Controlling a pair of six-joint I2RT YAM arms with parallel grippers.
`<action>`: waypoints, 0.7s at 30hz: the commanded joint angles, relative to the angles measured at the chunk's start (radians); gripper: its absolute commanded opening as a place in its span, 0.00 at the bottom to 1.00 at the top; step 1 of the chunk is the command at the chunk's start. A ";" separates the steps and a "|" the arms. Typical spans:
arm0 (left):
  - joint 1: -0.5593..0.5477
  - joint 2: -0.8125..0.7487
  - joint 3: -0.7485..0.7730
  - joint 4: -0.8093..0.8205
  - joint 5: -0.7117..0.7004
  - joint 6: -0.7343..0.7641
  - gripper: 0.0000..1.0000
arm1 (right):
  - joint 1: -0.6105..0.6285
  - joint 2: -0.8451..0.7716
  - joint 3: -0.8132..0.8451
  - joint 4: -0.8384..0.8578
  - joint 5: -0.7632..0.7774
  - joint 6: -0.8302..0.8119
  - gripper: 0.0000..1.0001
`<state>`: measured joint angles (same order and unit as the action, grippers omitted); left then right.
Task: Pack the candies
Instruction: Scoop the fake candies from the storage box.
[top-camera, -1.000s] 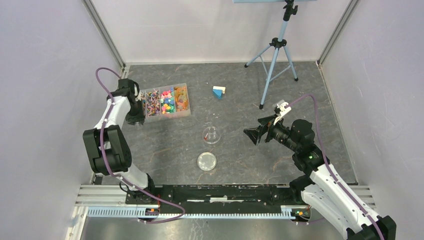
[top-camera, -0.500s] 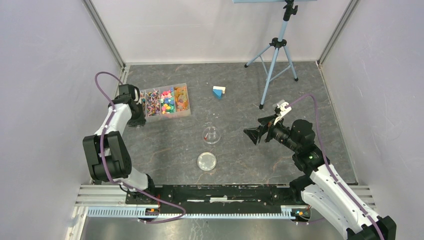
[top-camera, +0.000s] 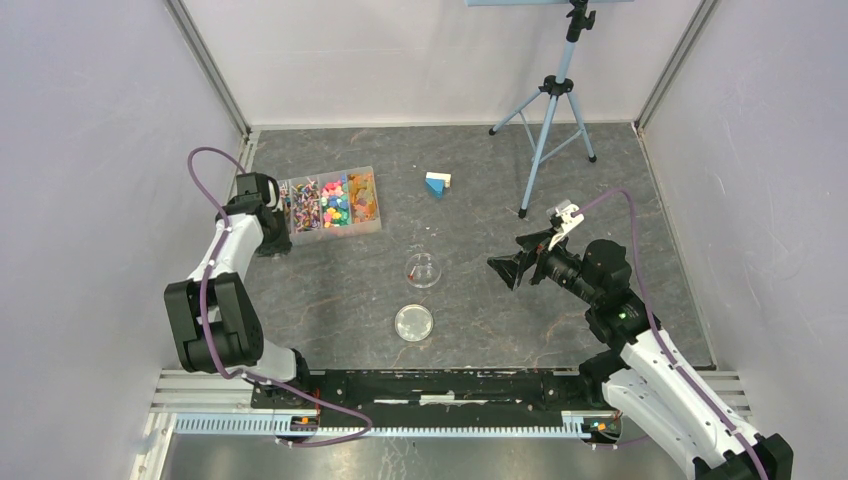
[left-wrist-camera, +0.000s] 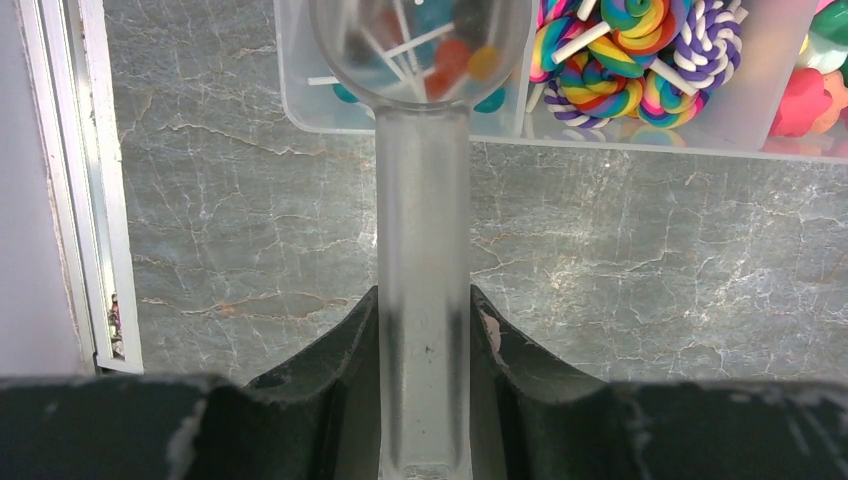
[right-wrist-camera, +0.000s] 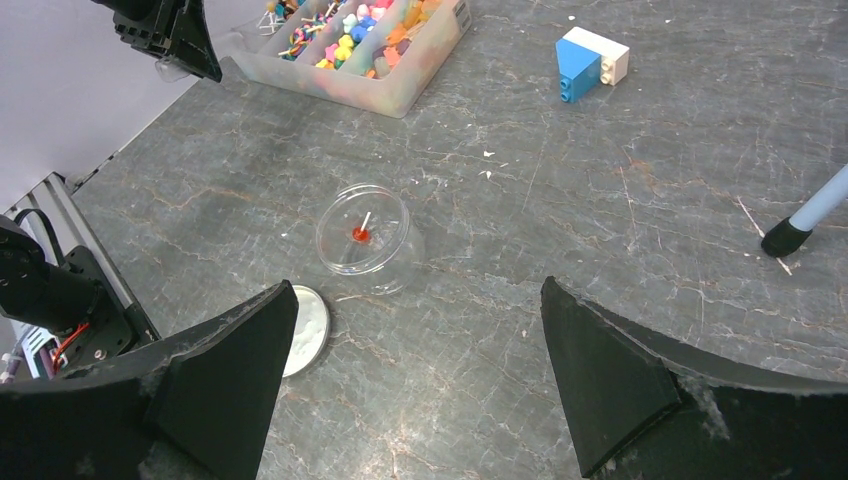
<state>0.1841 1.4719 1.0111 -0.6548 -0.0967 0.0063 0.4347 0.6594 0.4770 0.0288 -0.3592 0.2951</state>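
**Left end effector.** The handle of a translucent plastic scoop (left-wrist-camera: 423, 200) is being clamped between the closed fingers of the left gripper (left-wrist-camera: 423, 330). The grip is being applied at the handle's lower end. The scoop's round bowl is being held over the leftmost compartment of the clear compartment box (left-wrist-camera: 300, 90). Small ball lollipops, red and orange, are being seen at the bowl. Whether they are lying in it or showing through it cannot be told.

**Task items.** The candies (left-wrist-camera: 620, 50) are being stored in the compartment box at the far left of the table (top-camera: 330, 290). Swirl lollipops are lying in the next compartment to the right. One red lollipop is lying in the open clear jar (top-camera: 424, 270) at the table's centre. The lid (top-camera: 414, 322) is lying just nearer than the jar.

**Right end effector.** The right gripper (right-wrist-camera: 418, 295) is being held wide apart and empty, to the right of the jar.

**Handling.** The candies are being judged light, hard and loose. Sticks are likely to tangle, and round pieces to roll. Direct pinching is not being advised. The candies are best lifted in the scoop bowl, with the scoop kept level during transfer.
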 joint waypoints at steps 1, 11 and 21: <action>0.002 -0.042 -0.014 0.015 0.021 0.022 0.02 | -0.002 -0.008 0.003 0.028 -0.009 0.010 0.98; 0.002 -0.075 -0.048 0.038 0.004 0.026 0.02 | -0.002 -0.010 0.005 0.031 -0.013 0.018 0.98; 0.003 -0.125 -0.063 0.054 0.018 0.030 0.02 | -0.002 -0.012 0.023 0.016 -0.016 0.011 0.98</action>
<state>0.1841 1.3994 0.9604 -0.6167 -0.0963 0.0063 0.4347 0.6586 0.4774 0.0284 -0.3630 0.3092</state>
